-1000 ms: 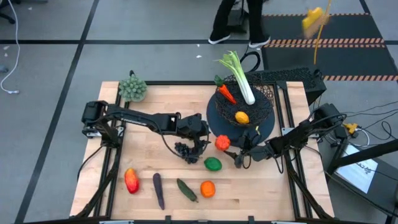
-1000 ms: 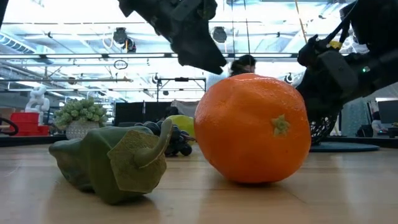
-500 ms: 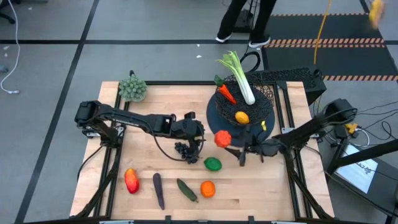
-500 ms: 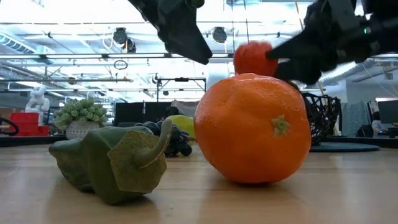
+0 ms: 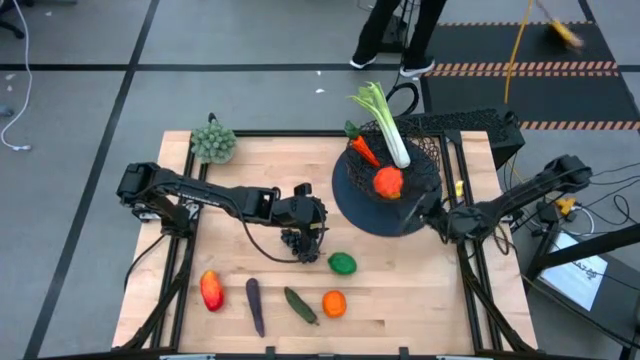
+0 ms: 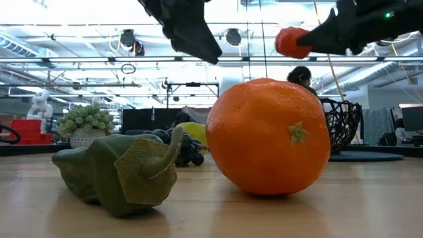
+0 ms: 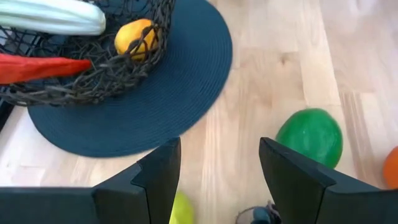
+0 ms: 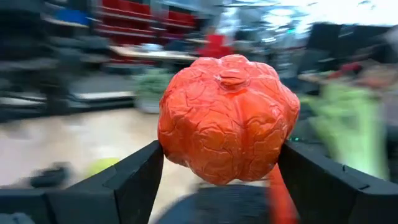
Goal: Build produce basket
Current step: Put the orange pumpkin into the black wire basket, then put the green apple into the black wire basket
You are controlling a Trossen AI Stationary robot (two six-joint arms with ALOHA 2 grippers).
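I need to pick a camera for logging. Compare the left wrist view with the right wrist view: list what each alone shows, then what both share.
Left wrist only: the lemon in the basket, its dark base disc, and the green lime on the table.
Right wrist only: the red tomato clamped between the right gripper's jaws.
Both: the orange carrot.

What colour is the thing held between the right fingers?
Red-orange: a tomato, clearest in the right wrist view.
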